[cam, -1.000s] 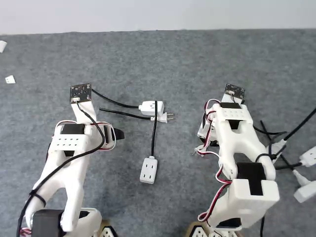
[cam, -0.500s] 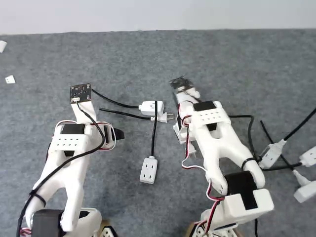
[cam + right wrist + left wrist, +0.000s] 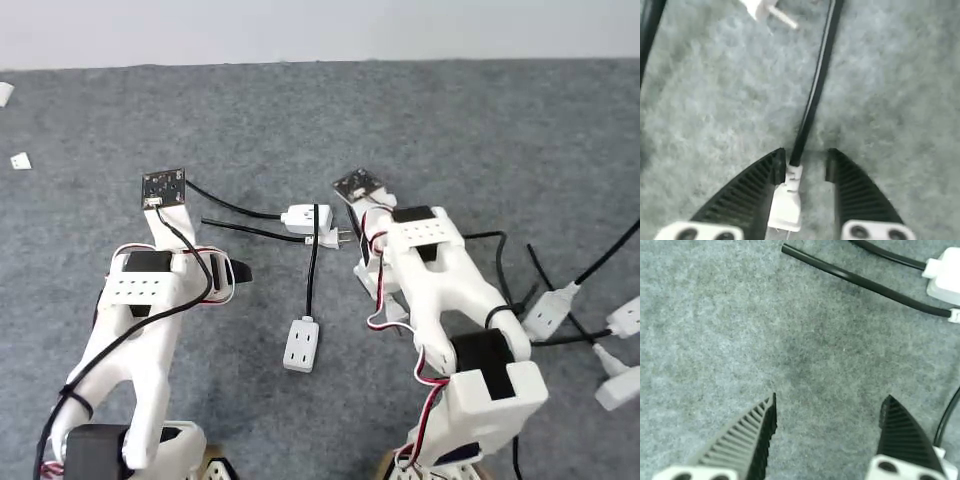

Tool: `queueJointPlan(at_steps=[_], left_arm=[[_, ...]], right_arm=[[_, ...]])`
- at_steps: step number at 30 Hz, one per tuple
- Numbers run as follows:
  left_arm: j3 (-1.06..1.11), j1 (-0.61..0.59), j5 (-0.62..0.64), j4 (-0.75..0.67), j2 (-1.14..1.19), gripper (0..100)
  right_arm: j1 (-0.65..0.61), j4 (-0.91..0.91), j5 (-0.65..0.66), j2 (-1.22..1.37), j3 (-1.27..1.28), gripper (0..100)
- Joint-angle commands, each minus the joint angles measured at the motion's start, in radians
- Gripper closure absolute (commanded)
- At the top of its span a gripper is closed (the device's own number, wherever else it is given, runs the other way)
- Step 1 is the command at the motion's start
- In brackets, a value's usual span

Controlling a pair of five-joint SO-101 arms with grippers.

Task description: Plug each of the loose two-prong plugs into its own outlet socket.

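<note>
Two-prong plug (image 3: 333, 238) lies mid-table on the grey carpet (image 3: 300, 120), prongs pointing right, just on the near side of a white block (image 3: 300, 216). The outlet socket (image 3: 301, 345) sits nearer still, on a black cord (image 3: 311, 280). The right gripper (image 3: 805, 152) hangs close by the plug's right, fingers apart on either side of a white cord end (image 3: 790, 192), not clamping it. The left gripper (image 3: 830, 400), fingers wide apart, hangs over carpet left of the plug. More plugs (image 3: 550, 310) lie at the right edge.
</note>
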Motion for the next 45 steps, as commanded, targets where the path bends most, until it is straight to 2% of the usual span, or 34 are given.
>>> queueJointPlan(at_steps=[1,5,9,16,25,31,45], left_arm=[[-0.022,-0.008,-0.009,-0.015,-0.012,69],[-0.022,-0.008,-0.009,-0.015,-0.012,69],[-0.022,-0.008,-0.009,-0.015,-0.012,69],[-0.022,-0.008,-0.009,-0.015,-0.012,69],[-0.022,-0.008,-0.009,-0.015,-0.012,69],[-0.022,-0.008,-0.009,-0.015,-0.012,69],[-0.022,-0.008,-0.009,-0.015,-0.012,69]], right_arm=[[0.002,0.054,-0.017,-0.012,-0.084,83.8],[-0.004,0.107,-0.021,-0.012,-0.095,84.5],[-0.004,0.116,-0.049,-0.027,-0.077,90.6],[-0.021,0.024,-0.089,-0.185,0.095,86.7],[-0.021,-0.025,-0.121,-0.102,0.109,87.0],[-0.019,-0.031,-0.121,-0.094,0.103,92.7],[-0.031,-0.031,-0.048,-0.09,0.103,90.8]])
